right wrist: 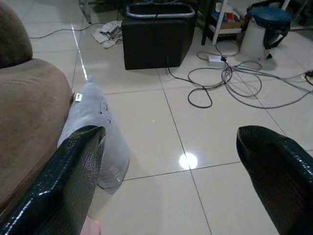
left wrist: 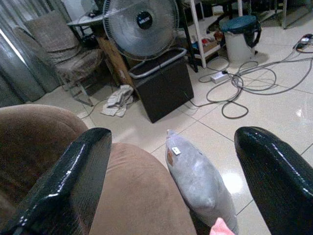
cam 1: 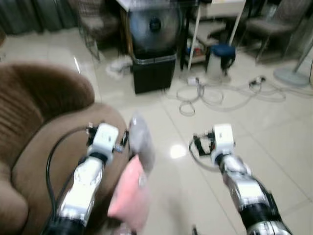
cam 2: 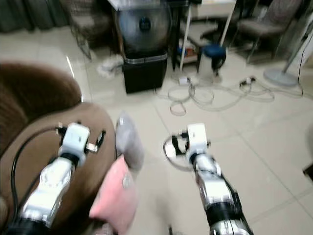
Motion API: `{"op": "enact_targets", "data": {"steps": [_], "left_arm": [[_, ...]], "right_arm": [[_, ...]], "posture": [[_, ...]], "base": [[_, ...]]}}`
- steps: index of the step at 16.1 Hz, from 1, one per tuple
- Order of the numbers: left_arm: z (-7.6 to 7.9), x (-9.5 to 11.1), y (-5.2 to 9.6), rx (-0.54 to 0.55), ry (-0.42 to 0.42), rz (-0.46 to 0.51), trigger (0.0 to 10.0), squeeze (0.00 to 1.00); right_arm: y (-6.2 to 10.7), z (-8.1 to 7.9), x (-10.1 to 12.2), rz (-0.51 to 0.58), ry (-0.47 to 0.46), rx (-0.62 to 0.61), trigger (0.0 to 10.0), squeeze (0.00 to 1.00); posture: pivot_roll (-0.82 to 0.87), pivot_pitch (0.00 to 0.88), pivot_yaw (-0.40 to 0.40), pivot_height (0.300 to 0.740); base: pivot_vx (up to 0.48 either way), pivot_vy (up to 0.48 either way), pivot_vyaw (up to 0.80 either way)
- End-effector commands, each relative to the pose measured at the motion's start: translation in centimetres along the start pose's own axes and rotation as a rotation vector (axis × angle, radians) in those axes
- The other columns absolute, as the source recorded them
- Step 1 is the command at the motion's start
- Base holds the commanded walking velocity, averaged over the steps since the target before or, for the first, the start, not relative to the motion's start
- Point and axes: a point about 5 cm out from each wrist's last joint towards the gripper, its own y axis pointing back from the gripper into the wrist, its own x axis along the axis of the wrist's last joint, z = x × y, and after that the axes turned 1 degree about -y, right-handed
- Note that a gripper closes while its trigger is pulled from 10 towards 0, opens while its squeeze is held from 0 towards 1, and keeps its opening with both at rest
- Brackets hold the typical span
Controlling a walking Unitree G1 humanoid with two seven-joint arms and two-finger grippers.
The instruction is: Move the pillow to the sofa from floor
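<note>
My left gripper [left wrist: 168, 181] is spread wide and holds nothing, hovering over the edge of the brown sofa [left wrist: 137, 196] seat. My right gripper [right wrist: 168, 181] is equally wide apart and empty above the tiled floor [right wrist: 161, 127]. The grey pillow [right wrist: 95, 127] stands on the floor, leaning against the sofa, with a pink pillow [cam 1: 131, 193] just beside it. Its small white tag [left wrist: 176, 151] is too small to read.
</note>
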Motion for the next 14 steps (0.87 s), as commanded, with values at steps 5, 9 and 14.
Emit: {"op": "enact_targets", "data": {"steps": [5, 9, 14], "left_arm": [[0.01, -0.12, -0.10, -0.004, -0.003, -0.004, 10.0, 0.00], [0.17, -0.17, -0.03, -0.012, -0.003, -0.003, 10.0, 0.00], [0.56, -0.16, -0.11, -0.029, -0.003, 0.001, 10.0, 0.00]], "right_arm": [[-0.12, -0.09, 0.00, -0.011, 0.005, 0.008, 10.0, 0.00], [-0.07, -0.08, 0.03, -0.006, 0.008, 0.011, 10.0, 0.00], [-0.04, -0.19, 0.03, -0.007, 0.017, 0.026, 10.0, 0.00]], "posture": [[0.03, 0.000, -0.003, 0.637], [0.03, 0.000, -0.006, 0.624], [0.03, 0.000, -0.016, 0.624]], "base": [[0.000, 0.000, 0.00], [0.000, 0.000, 0.00], [0.000, 0.000, 0.00]]}}
